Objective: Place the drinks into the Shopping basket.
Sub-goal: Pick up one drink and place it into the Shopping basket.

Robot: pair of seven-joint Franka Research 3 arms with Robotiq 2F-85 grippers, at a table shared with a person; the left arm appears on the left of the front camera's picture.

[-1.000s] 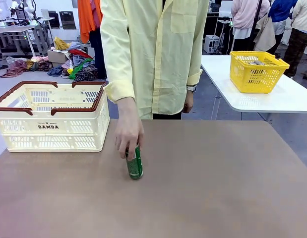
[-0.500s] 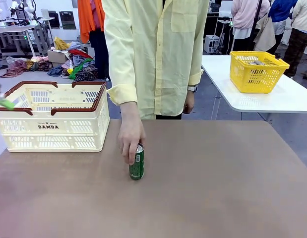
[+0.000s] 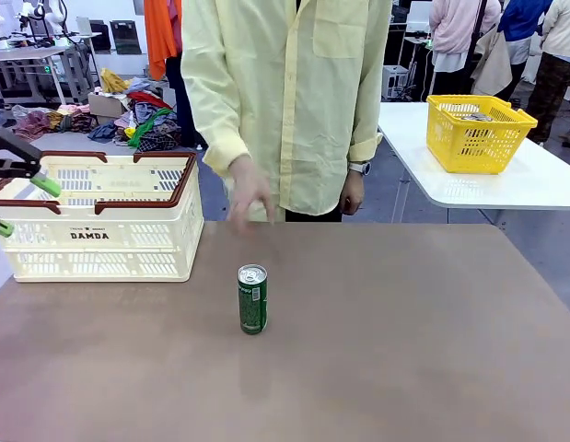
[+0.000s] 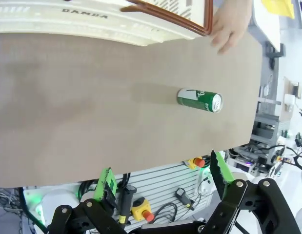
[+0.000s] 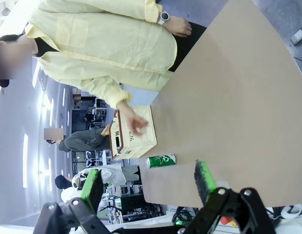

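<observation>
Brown tabletop (image 3: 404, 350) stretches across to a person in a pale yellow shirt standing at its far edge, with a white side table behind carrying a yellow mesh basket (image 3: 478, 138) whose contents are too small to make out. One green drink can (image 3: 252, 299) stands upright near the middle of the table, apart from everything, its silver top facing up; its white logo is too small to read. The person's hand (image 3: 250, 198) hangs above the far edge, blurred, touching nothing. The cream Shopping basket (image 3: 96, 216) sits at the left, "DAMDA" on its near wall, which hides its floor.

The left gripper (image 3: 22, 204) pokes in at the picture's left edge in front of the basket, arm cut off, green pads spread wide. From its wrist camera the left gripper is seen spread and empty, the can lying beyond and the basket cut by the top edge. The right gripper (image 5: 147, 185) is likewise spread wide and empty.
</observation>
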